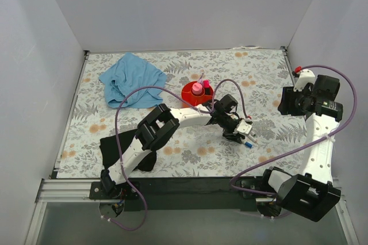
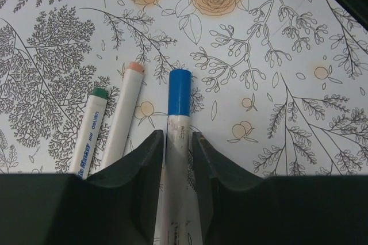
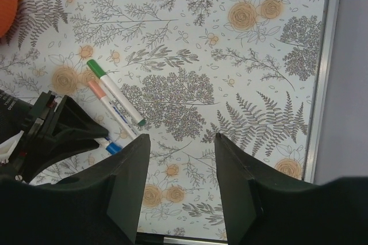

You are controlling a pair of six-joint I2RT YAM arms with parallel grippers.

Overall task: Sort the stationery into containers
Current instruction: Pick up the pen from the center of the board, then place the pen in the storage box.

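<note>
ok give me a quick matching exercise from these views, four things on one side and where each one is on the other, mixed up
1 blue-capped marker
2 green-capped marker
3 blue cloth
4 pink bottle

a in the orange bowl
b far-left part of the table
c between the fingers of the left gripper
d loose beside a peach-tipped marker

Pairs: 1-c, 2-d, 3-b, 4-a

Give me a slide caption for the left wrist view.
Left hand straddles a blue-capped marker; a green-capped marker and a peach-capped marker lie beside it on the floral table cover.
</note>
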